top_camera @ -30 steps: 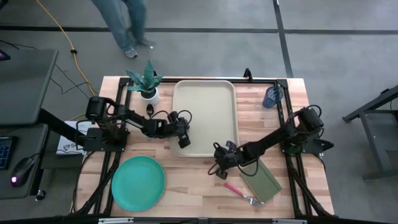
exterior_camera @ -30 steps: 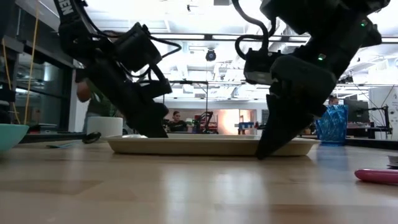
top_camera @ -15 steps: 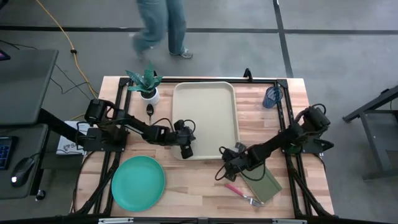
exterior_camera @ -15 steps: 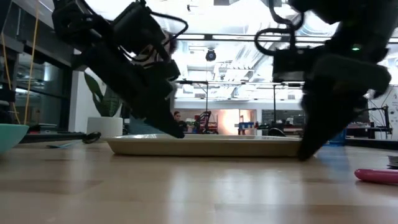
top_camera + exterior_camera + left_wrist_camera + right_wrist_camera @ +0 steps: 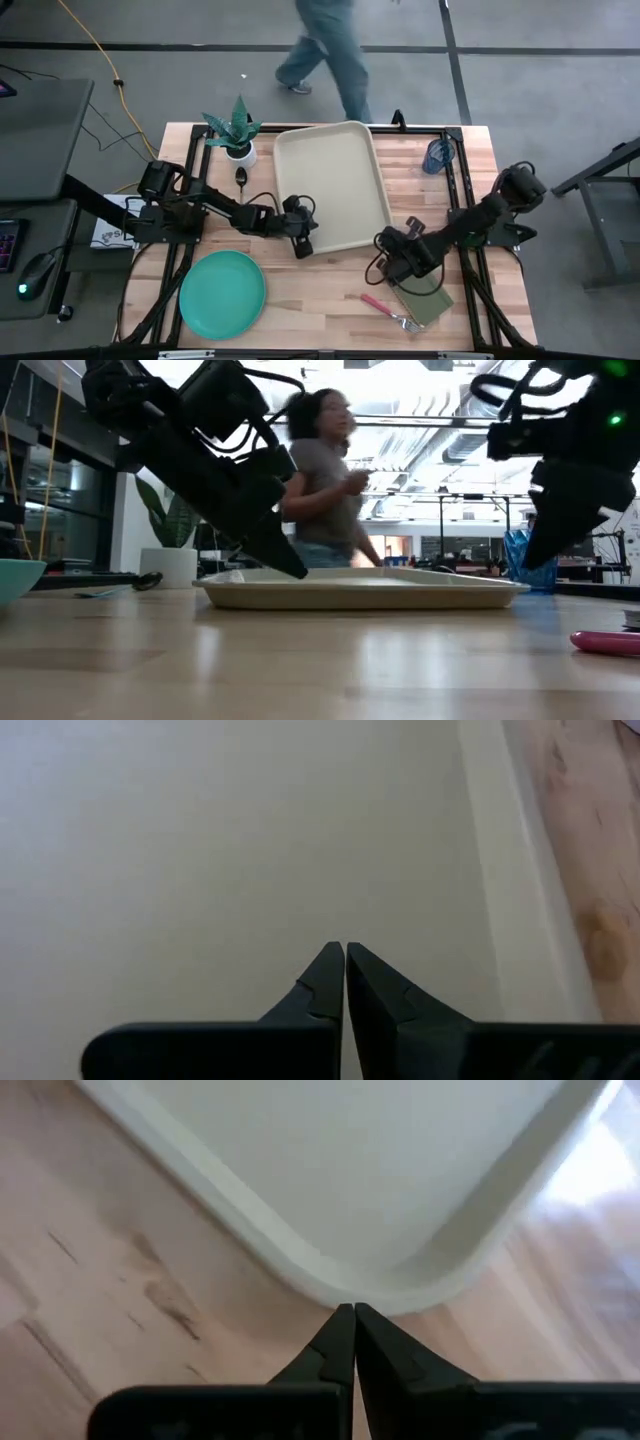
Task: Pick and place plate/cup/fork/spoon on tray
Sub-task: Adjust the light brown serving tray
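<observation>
The beige tray lies askew on the table, its near end swung toward the right. My left gripper is shut at the tray's near left corner, its tips over the tray floor. My right gripper is shut and raised beside the near right corner, clear of it in the low view. The teal plate lies near left. The blue cup stands far right. The red-handled fork lies near the front edge. The spoon lies by the plant pot. My left gripper meets the tray at its near left corner with its shut fingertips. They slant down from the table's left, reaching over the rim to the inside. The rim hides whether the tips rest on the floor. The tray lies flat on the table.
An olive notebook lies under my right arm, next to the fork. A potted plant stands at the far left. A person walks past beyond the far edge. Bare wood lies between the plate and the fork.
My left gripper has slid toward the near right, to the tray's near left corner. The tray has turned on the table, its near end swinging toward the right edge. My right gripper has lifted, turned and gone toward the right edge, coming away from the tray's near right corner.
</observation>
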